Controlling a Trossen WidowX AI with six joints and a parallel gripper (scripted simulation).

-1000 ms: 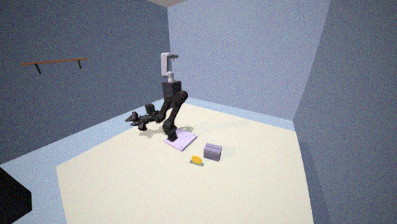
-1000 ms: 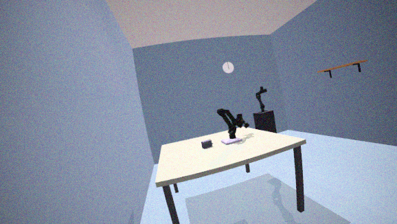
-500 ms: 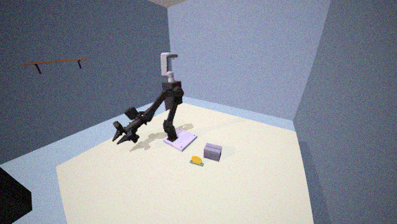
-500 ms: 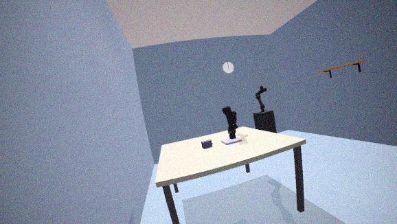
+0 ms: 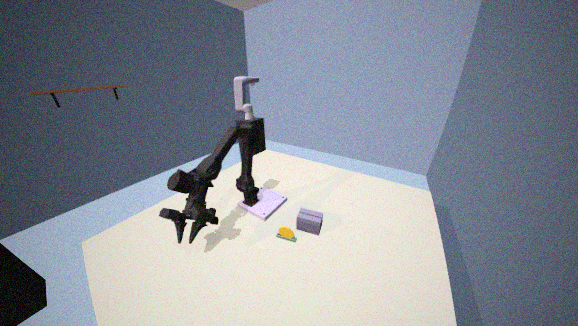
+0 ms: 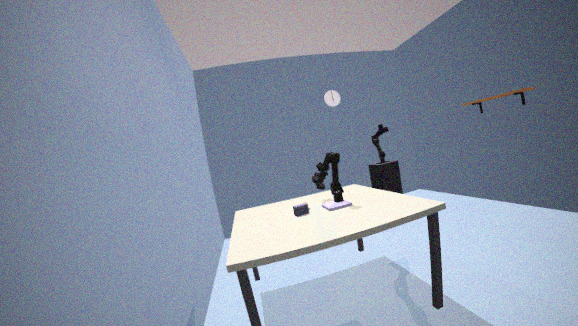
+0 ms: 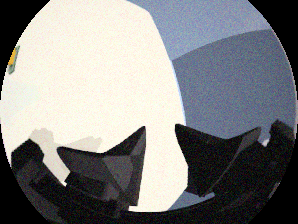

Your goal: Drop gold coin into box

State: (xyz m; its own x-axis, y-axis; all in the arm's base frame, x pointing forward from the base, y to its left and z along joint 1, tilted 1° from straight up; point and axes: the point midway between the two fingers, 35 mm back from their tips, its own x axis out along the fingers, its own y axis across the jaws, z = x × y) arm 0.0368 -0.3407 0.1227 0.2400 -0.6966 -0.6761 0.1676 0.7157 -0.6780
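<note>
The gold coin (image 5: pixel 286 231) stands on edge in the dark-green holder (image 5: pixel 294 239). In the wrist view the coin (image 7: pixel 12 57) and its holder (image 7: pixel 11 71) show at the far left edge. The closed grey box (image 5: pixel 309 222) (image 6: pixel 301 210) sits beside the holder, on its right in the top view; its slot shows as a dark line on top. My gripper (image 5: pixel 185 242) (image 7: pixel 160 128) hangs above the table, well to the left of the coin in the top view, fingertips pointing down. It is partly open, with a gap and nothing between the fingers. The coin cannot be made out in the exterior view.
The arm stands on a pale lilac base plate (image 5: pixel 272 204) (image 6: pixel 345 204), behind and left of the box in the top view. A pale post with a bracket (image 5: pixel 240 94) rises behind the arm. The table (image 5: pixel 350 280) (image 6: pixel 280 235) bears these things. A second arm (image 6: pixel 378 142) stands on a black pedestal beyond it.
</note>
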